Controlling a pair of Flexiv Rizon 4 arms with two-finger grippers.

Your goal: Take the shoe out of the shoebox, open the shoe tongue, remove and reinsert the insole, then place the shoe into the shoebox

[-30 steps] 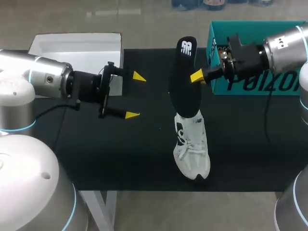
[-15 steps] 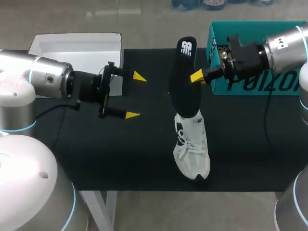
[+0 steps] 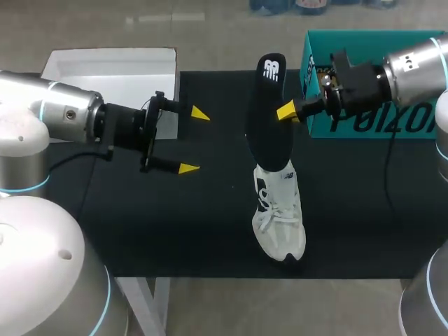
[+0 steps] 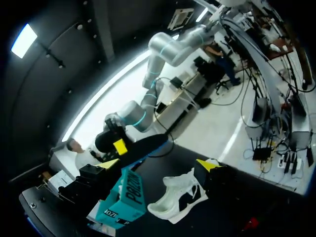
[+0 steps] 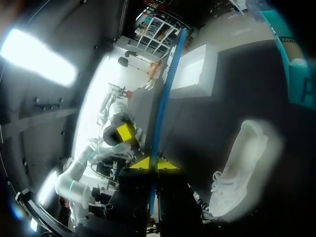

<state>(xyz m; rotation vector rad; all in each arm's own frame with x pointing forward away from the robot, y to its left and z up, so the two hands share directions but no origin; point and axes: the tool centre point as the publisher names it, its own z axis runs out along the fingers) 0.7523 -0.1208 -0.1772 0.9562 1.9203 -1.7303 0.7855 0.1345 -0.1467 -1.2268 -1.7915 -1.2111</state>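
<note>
**Right gripper** (image 5: 155,165): jaws clamped on the black insole (image 3: 268,119), one yellow tip on each face. The right wrist view shows the insole edge-on between them. It is held by its side edge and roughly level, high above the surface and clear of the white shoe (image 3: 280,220). Judgement: the insole is already fully out of the shoe.

**Left gripper** (image 3: 192,141): jaws wide apart and empty. It hangs above the surface (image 3: 175,224), well apart from the shoe, probably standing by to steady it.

**Shoe:** it rests on the surface, outside the teal shoebox (image 3: 364,126).

**Not verifiable:**
- The insole covers the shoe opening in the head view.
- The right arm hides much of the shoebox interior.
- The shoe is blurred in the right wrist view.
</note>
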